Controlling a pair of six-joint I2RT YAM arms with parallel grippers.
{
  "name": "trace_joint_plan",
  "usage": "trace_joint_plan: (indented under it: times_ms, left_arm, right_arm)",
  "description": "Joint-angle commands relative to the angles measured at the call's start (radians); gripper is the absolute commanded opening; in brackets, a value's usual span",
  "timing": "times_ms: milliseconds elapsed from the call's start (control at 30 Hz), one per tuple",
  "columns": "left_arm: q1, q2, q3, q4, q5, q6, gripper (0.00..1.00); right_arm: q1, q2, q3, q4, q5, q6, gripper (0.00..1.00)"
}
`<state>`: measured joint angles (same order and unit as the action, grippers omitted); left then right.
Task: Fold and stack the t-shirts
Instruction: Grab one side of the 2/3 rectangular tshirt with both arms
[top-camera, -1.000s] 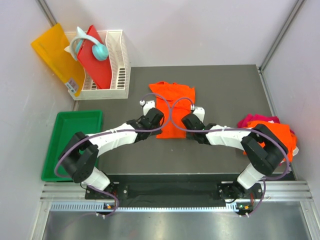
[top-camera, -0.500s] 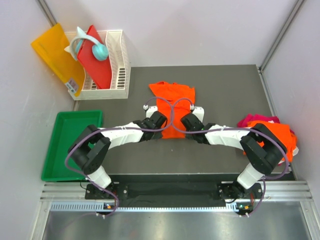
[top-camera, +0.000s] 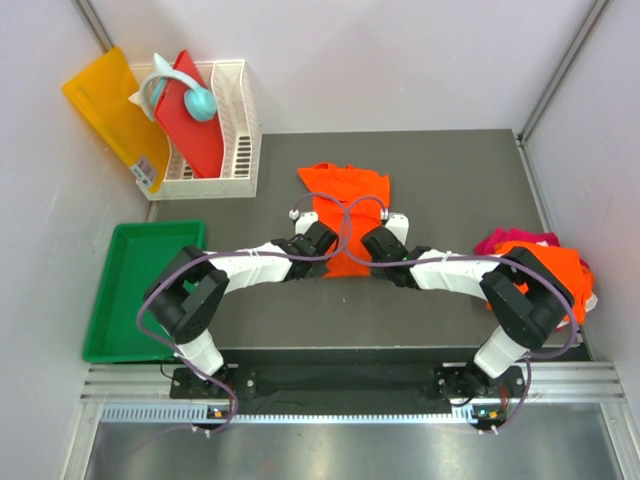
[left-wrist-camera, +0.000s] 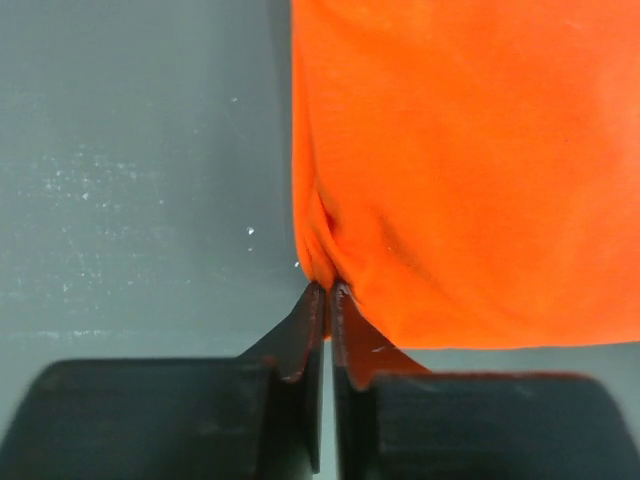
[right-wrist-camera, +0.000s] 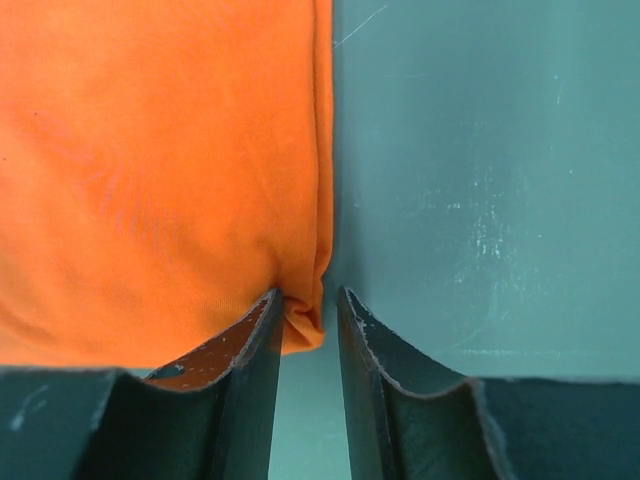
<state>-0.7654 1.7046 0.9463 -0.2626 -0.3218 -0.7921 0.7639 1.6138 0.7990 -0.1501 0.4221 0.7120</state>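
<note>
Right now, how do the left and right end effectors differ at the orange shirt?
Left end effector: jaws nearly together, pinching the orange shirt corner. Right end effector: jaws apart, table showing between them. The left has cloth gripped; the right only has the corner poking into its gap. Both sit at the shirt's near corners.

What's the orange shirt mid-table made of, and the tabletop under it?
Orange t-shirt: soft matte knit, likely cotton jersey; it puckers and folds at the corner. Tabletop: hard dark grey sheet, slight sheen, with fine scuffs; laminate or coated metal, can't tell.
</note>
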Motion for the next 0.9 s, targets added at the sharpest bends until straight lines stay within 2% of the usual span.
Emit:
trace_joint_plan:
  times_ms: [0, 67, 100, 567, 867]
  left_arm:
    - [0.006, 0.052, -0.018, -0.056, 0.024, -0.016, 0.00]
    - [0.006, 0.046, -0.020, -0.061, 0.017, -0.016, 0.00]
    - [0.006, 0.043, -0.021, -0.063, 0.015, -0.016, 0.00]
    - [0.000, -0.126, -0.150, -0.063, -0.010, -0.045, 0.00]
    - [-0.092, -0.224, -0.253, -0.067, 0.001, -0.117, 0.00]
  right_arm:
    - [0.014, 0.026, -0.061, -0.118, -0.032, 0.018, 0.26]
    - [0.014, 0.024, -0.075, -0.117, -0.036, 0.023, 0.17]
    - [0.014, 0.023, -0.078, -0.114, -0.037, 0.026, 0.00]
    - [0.035, -0.051, -0.170, -0.134, -0.028, 0.104, 0.00]
    - [0.173, -0.138, -0.247, -0.197, -0.022, 0.224, 0.00]
